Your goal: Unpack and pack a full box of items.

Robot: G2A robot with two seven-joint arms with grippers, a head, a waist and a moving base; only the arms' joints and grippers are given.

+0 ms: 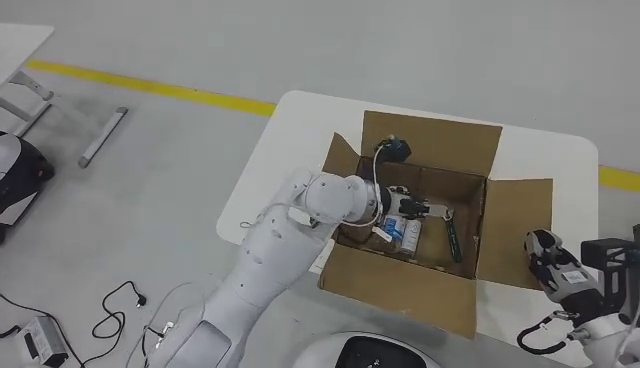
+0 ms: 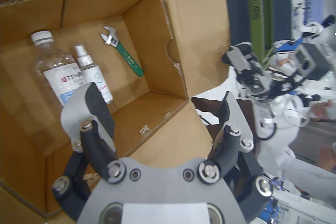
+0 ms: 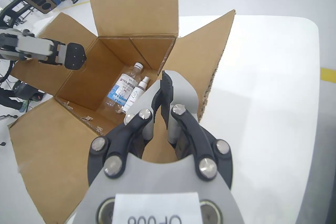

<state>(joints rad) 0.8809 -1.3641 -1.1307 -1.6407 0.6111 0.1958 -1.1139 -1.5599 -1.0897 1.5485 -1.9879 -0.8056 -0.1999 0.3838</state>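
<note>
Looks like unpacking: the left pincer point(image 2: 157, 93), spread wide and empty, hangs over the box point(image 2: 92, 7). Next it must drop to the big bottle point(image 2: 55, 70). The right pincer point(image 3: 165, 93) is squeezed closed, empty.

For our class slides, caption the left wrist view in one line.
Open left gripper over a box holding a bottle, a spray bottle and a wrench.

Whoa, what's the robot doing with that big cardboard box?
It is working at an open cardboard box on the table. A big clear bottle, a small spray bottle and a green-handled wrench lie on the box's floor. The left gripper hangs open and empty above them. The right gripper is shut, holding nothing, outside the box by a flap.
</note>
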